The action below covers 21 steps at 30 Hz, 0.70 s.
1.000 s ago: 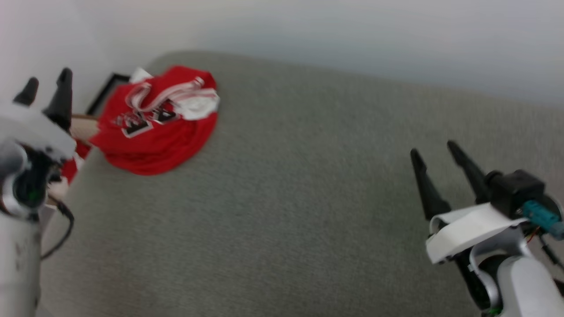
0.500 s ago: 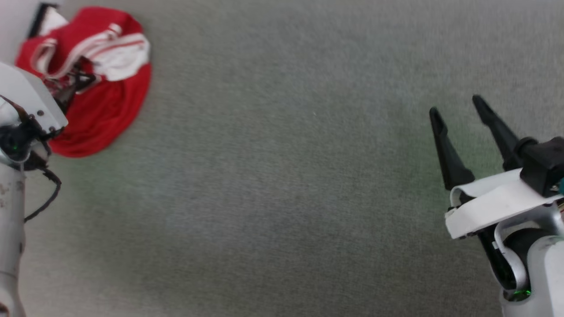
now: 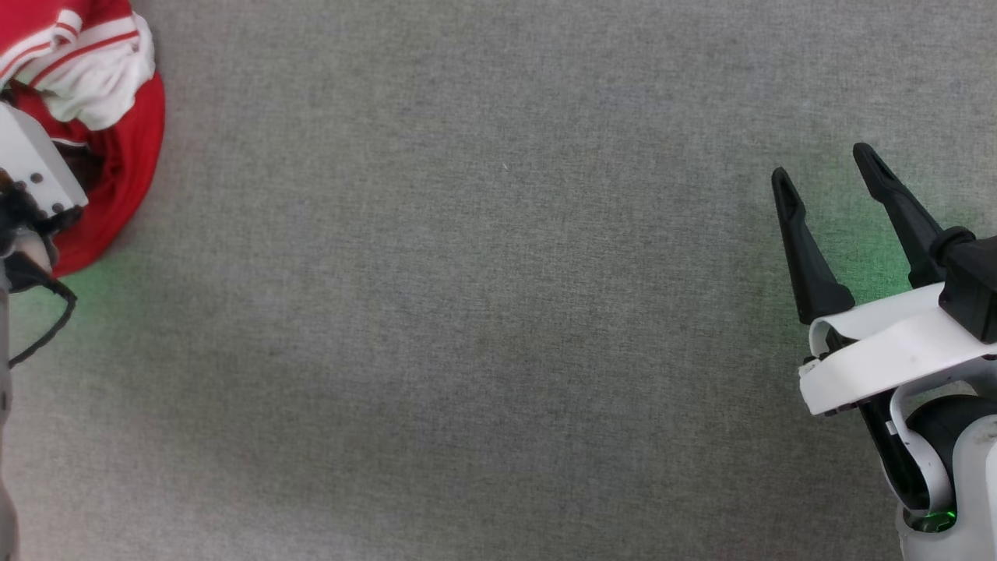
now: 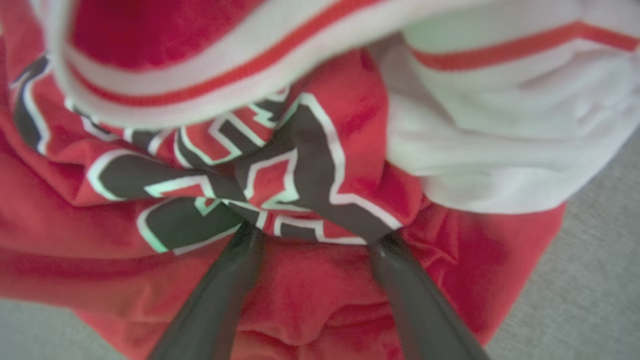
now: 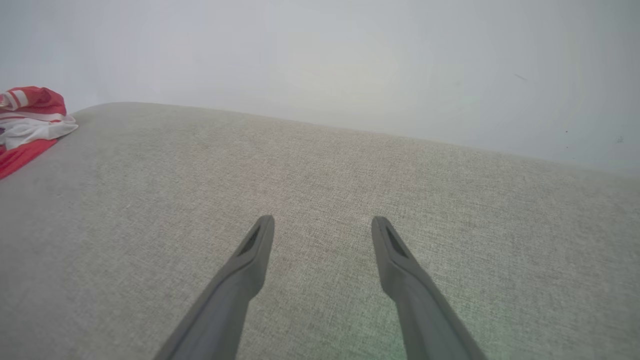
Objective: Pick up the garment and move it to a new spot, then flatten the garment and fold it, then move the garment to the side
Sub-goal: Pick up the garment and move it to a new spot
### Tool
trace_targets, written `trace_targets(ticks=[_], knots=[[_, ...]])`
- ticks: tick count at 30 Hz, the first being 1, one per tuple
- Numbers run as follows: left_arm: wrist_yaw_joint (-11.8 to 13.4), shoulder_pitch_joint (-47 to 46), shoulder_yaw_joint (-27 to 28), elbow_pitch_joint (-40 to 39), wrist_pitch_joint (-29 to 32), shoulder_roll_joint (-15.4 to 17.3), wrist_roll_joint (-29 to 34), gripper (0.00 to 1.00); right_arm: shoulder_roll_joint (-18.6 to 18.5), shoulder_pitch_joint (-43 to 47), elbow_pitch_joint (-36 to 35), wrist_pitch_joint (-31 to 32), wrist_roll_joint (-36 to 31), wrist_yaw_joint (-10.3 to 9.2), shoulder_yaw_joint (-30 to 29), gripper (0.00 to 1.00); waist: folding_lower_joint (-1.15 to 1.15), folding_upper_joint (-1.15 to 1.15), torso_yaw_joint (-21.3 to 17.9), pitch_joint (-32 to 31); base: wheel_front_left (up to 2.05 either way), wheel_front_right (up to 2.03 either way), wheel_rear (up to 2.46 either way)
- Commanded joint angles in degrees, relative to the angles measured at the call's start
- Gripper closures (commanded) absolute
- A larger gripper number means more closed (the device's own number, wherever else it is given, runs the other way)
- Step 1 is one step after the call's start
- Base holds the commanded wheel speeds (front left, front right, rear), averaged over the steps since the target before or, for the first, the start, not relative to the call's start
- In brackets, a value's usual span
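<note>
The garment (image 3: 117,171) lies crumpled at the far left of the grey fabric surface (image 3: 498,312), cut off by the head view's top and left edges, so its full outline cannot be made out. The pale housing of the left wrist (image 3: 35,167) covers part of it there. In the left wrist view, the left gripper (image 4: 318,236) has its two fingers spread, their tips pressed into the red cloth (image 4: 475,255) and lost under a bunched fold bearing black, white-edged lettering (image 4: 300,170); the characters are too creased to read. A white sleeve (image 4: 500,140) with red-striped trim lies beside the fold. The right gripper (image 3: 823,164) hovers well apart from the garment at the surface's right side, fingers separated and holding nothing (image 5: 323,220). Bare surface lies between the two arms. The right wrist view shows the surface's far edge (image 5: 320,125) meeting a pale wall (image 5: 320,50), with the garment (image 5: 20,150) near the left end.
</note>
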Motion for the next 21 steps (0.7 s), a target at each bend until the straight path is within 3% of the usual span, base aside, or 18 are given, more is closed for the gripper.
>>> trace_targets(ticks=[1,3,21], knots=[[-1.1,2.6,-1.33,2.39,-0.23,-3.96,-0.08,0.54,0.15,0.0,-0.14,0.05,-0.1,0.02,-0.08,0.0,0.0,0.0,-0.22,0.09,0.0,0.0,0.0],[-1.56,2.56,-1.94,3.14,-1.52,-3.7,0.64,1.0,0.26,0.35,0.19,0.07,-0.12,0.02,-0.03,0.0,0.0,0.0,-0.02,-0.45,0.0,0.0,0.0],[-3.74,-4.99,-4.32,1.8,-15.39,4.24,3.47,1.0,1.79,4.5,8.06,-4.01,1.81,0.02,0.31,0.0,0.0,0.0,2.02,-13.61,0.0,0.0,0.0]])
